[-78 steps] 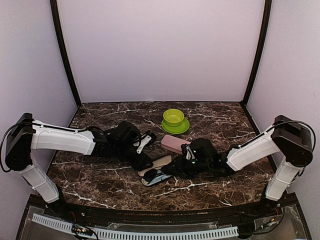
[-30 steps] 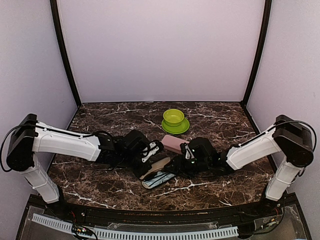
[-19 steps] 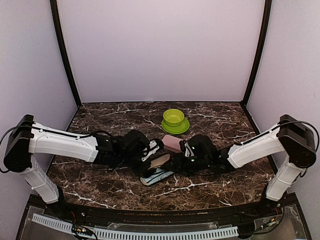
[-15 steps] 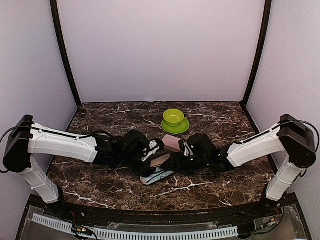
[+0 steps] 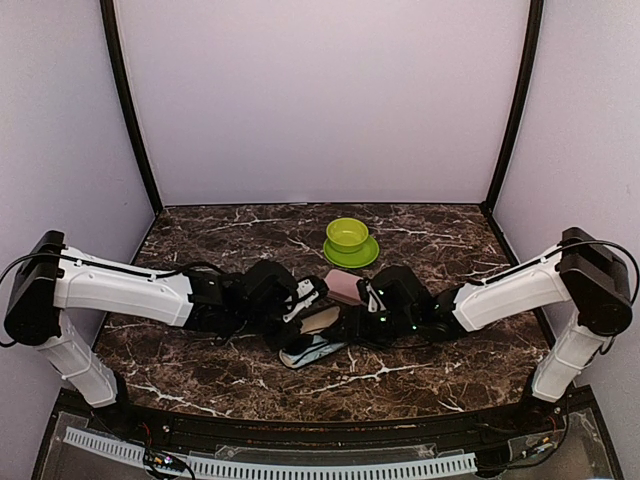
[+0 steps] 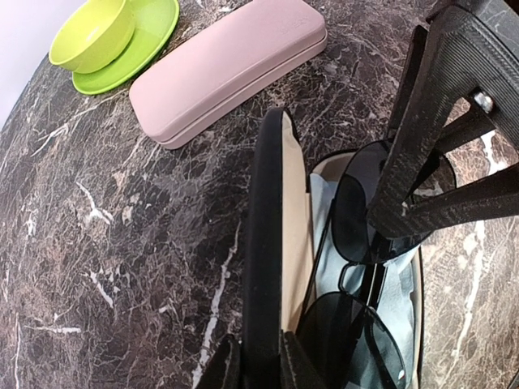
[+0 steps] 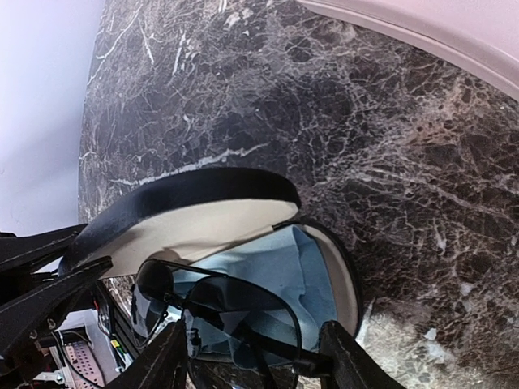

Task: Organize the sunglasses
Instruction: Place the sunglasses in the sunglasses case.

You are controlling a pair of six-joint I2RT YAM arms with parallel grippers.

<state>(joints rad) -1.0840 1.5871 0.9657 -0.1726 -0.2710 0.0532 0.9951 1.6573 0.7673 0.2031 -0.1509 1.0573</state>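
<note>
1. Position. The black sunglasses [image 6: 345, 336] lie inside the open case [image 6: 263, 243], lenses up, on a blue cloth [image 7: 276, 267] that lines the tray. The case sits on the table [image 6: 122, 243], just in front of a closed pink case [image 6: 231, 69]. A green bowl [image 6: 93, 32] stands farther back. No red pair is in view.

2. Grippers. The left gripper [image 6: 261, 369] pinches the upright lid at its near edge and props it open. The right gripper [image 7: 251, 356] hangs over the tray with its jaws spread, one finger [image 6: 422, 146] across the far lens. Whether the pads touch the frame cannot be told.

3. Step in hand (judged): seat the glasses, then clear the right gripper.

4. Method.
- Lift the right gripper straight up. A sideways exit could catch a temple and drag the frame out.
- Check that both temples lie inside the rim and the cloth is not bunched over the edge.
- Hold the lid back with the left gripper until the right fingers are clear of its arc.
- Lower the lid slowly. If it meets resistance, assume a temple or the cloth is trapped.
</note>
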